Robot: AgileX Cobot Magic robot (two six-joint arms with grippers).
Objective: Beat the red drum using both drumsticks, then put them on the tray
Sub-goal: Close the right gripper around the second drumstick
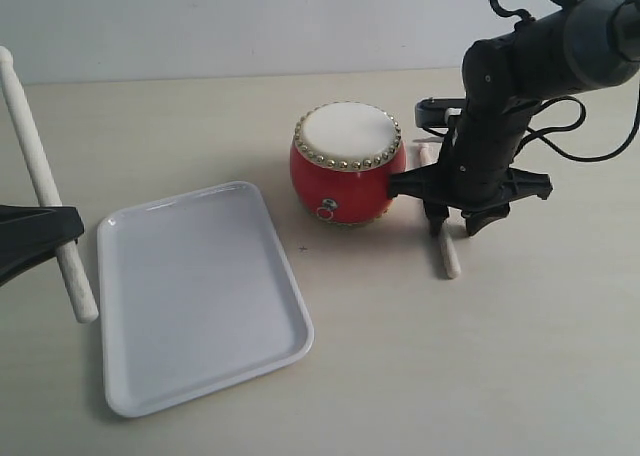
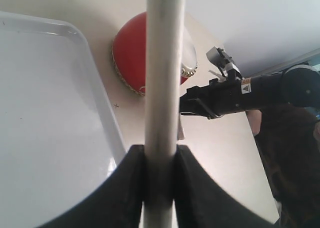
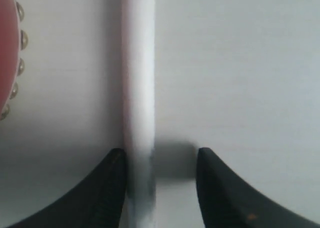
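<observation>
The outside camera is looking down slantwise over my whole bench point(image 1: 480, 376). My left wrist camera is looking along its stick point(image 2: 162, 88) toward the drum point(image 2: 127, 53); my right is staring closely down at the other stick point(image 3: 139, 88), also catching the drum.

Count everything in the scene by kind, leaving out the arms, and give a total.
Drumsticks: 2 (held drumstick, lying drumstick)
Red drum: 1
White tray: 1
Total: 4

I read the drum point(image 1: 345, 184) as red-bodied, with cream skin and a gold stud ring. The tray point(image 1: 190, 286) is plain white; the raised drumstick point(image 1: 37, 156) and the lying drumstick point(image 1: 448, 256) are pale wood.
</observation>
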